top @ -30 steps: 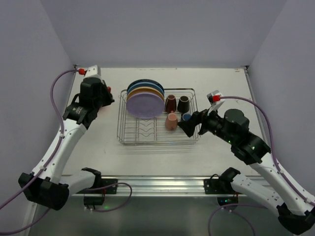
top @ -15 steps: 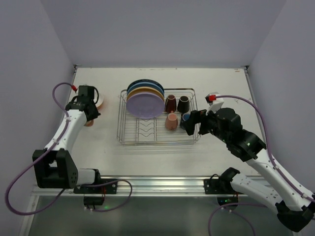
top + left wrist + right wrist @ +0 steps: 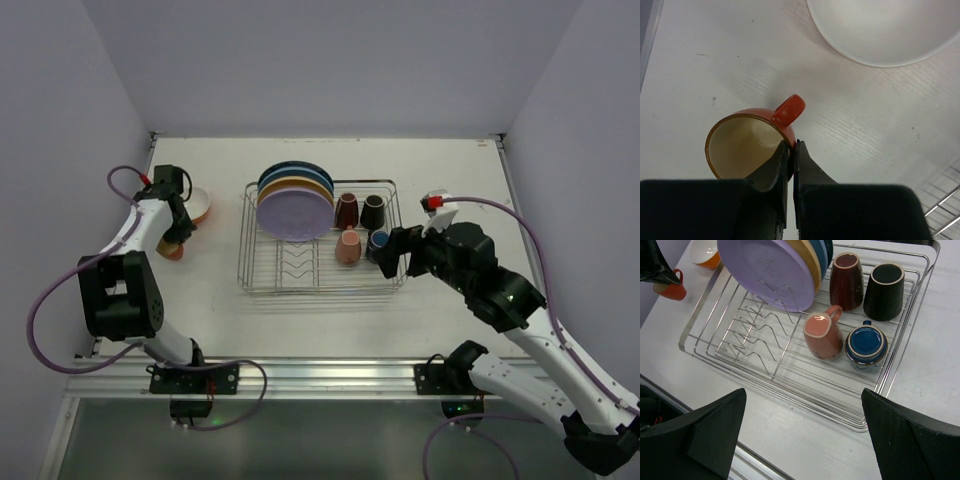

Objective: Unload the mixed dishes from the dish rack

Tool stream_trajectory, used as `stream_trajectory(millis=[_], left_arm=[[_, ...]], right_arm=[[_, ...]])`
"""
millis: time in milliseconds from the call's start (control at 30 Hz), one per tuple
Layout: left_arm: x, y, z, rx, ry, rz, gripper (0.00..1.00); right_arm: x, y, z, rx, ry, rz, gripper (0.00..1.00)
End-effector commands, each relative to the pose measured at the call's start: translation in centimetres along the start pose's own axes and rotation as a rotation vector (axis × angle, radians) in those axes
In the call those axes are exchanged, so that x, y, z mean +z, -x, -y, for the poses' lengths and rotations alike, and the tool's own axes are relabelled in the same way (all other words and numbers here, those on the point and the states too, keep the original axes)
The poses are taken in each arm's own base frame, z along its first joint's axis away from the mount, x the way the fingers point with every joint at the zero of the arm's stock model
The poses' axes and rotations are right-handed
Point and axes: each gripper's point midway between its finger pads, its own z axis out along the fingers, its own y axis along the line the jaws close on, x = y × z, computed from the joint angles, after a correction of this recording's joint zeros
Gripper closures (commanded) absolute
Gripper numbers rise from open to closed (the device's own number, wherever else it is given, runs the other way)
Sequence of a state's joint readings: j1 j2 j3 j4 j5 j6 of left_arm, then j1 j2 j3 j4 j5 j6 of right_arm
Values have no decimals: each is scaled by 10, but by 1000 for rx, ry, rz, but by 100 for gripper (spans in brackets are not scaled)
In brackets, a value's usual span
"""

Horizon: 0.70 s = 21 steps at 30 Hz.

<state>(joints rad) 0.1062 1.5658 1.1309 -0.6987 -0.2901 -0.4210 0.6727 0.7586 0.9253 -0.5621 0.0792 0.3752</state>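
Note:
My left gripper (image 3: 790,147) is shut on the wall of an orange cup (image 3: 747,142) beside its handle, low over the table left of the dish rack (image 3: 243,250). The orange bowl (image 3: 885,30), white inside, sits just beyond the cup. In the rack stand a lavender plate (image 3: 765,270) with yellow and blue plates behind it, plus brown (image 3: 846,280), black (image 3: 884,290), pink (image 3: 822,335) and blue (image 3: 867,342) cups. My right gripper (image 3: 804,395) hangs open above the rack's near right corner, holding nothing.
Grey walls close in the table on the left, back and right. The metal rail with both arm bases (image 3: 320,375) runs along the near edge. The rack's V-shaped dividers (image 3: 757,337) in front of the plates hold nothing.
My left arm has swung down and left with the orange cup, bringing it low beside the bowl. The right gripper has edged closer to the rack's right corner.

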Motion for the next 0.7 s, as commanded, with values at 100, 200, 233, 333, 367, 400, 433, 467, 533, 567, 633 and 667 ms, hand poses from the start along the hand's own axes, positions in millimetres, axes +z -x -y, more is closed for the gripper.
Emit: stream_trajectory(millis=[100,200,233,333,367,400,433,467,533,567,633,667], left_arm=[[15,5,0,10,-3,5,95],[23,2,1,3,-15,-13,91],[24,1,1,2,-16,-19,91],[24,3,1,-15,-26,1,89],[24,3,1,-17,-26,2,88],[24,2,1,-14,-24,0,88],[25,1,0,-10,-24,-5,87],[26,-1,0,-8,-23,-12,87],[32,-7,2,1,-28,-40,90],[32,-9,4,1,-40,-49,91],[34,-10,5,1,-43,-53,90],[33,-9,5,1,-42,-51,88]], right_arm=[[-2,1,-2,-13,18,7,1],[-4,0,-3,-15,27,10,1],[-4,0,-4,-14,33,12,1],[-5,-1,-9,-22,65,14,1],[-5,-2,-9,-22,67,8,1],[-4,-3,-9,-22,65,3,1],[-5,-3,-9,-22,65,1,1],[-5,-2,-9,-24,63,2,1],[-5,-3,-9,-25,65,1,1],[-5,-3,-8,-25,64,3,1],[-5,-3,-8,-25,62,2,1],[-5,-3,-8,-25,62,2,1]])
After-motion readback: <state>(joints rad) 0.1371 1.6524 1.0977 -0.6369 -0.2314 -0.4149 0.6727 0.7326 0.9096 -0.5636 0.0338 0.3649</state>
